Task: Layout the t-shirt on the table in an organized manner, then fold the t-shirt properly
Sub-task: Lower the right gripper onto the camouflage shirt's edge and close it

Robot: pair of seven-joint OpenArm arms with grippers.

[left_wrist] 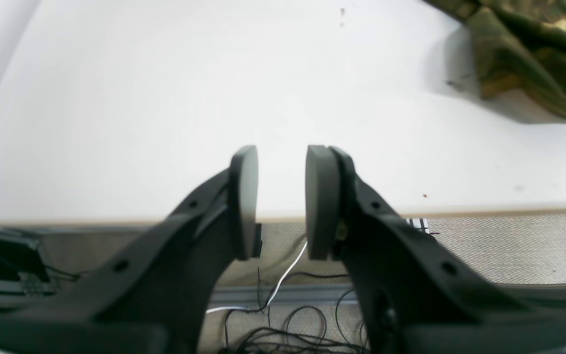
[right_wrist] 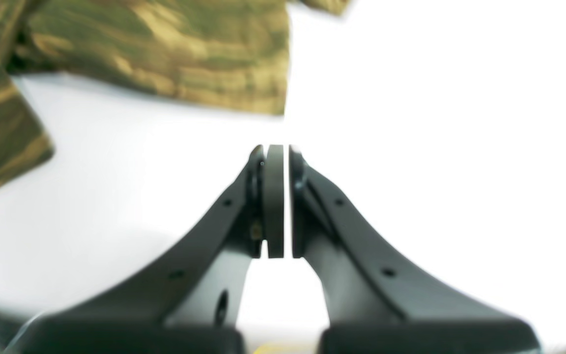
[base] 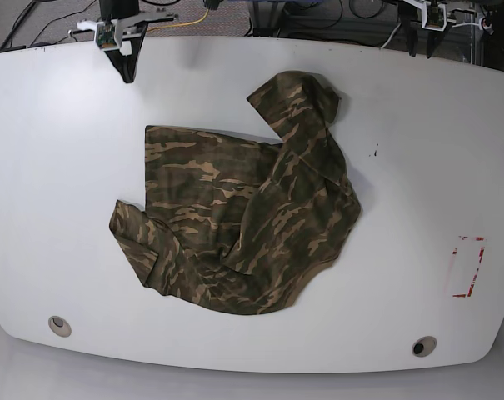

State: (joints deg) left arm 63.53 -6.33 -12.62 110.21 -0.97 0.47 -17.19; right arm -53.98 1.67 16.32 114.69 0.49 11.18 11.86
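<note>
The camouflage t-shirt (base: 243,225) lies crumpled and partly bunched in the middle of the white table (base: 418,167), one part folded up toward the far edge. My left gripper (left_wrist: 281,152) hangs over the table's far edge (left_wrist: 165,98), open, with nothing between its pads; the t-shirt (left_wrist: 533,54) shows only at the top right corner there. In the base view this gripper (base: 420,46) is at the far right. My right gripper (right_wrist: 277,147) is shut and empty above bare table (right_wrist: 410,98), just short of a t-shirt edge (right_wrist: 165,49). From the base camera it (base: 128,71) sits far left.
A red rectangular outline mark (base: 466,267) is near the right edge. Two round holes (base: 59,325) (base: 423,346) sit along the near edge. A small dark speck (base: 374,152) lies right of the shirt. Loose cables (left_wrist: 283,314) hang below the far table edge.
</note>
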